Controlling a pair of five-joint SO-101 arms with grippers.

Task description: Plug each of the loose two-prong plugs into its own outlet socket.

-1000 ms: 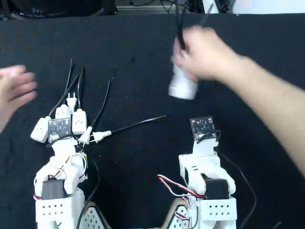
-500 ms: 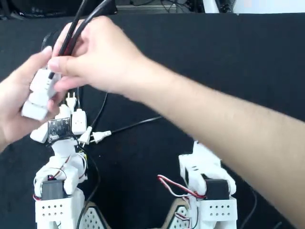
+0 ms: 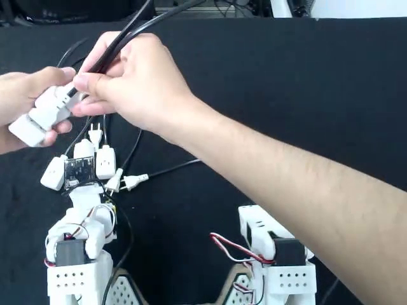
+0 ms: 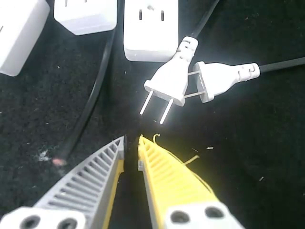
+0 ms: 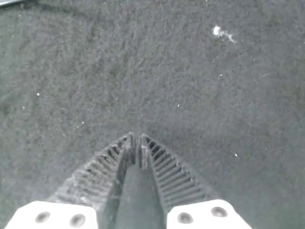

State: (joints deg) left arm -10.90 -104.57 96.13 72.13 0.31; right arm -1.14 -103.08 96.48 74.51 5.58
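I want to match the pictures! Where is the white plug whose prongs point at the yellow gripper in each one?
High view: the plug lies lower left, by a white socket block.
Left wrist view: mid-picture, prongs toward the left gripper.
Right wrist view: black cloth ahead of the right gripper.
Shared landmark: that socket block beside the plug's cable end.

Plug (image 4: 167, 85) touching second plug (image 4: 221, 80), beside socket (image 4: 150, 28) (on table (image 4: 248, 157)), ahead of left pincer (image 4: 131, 141).
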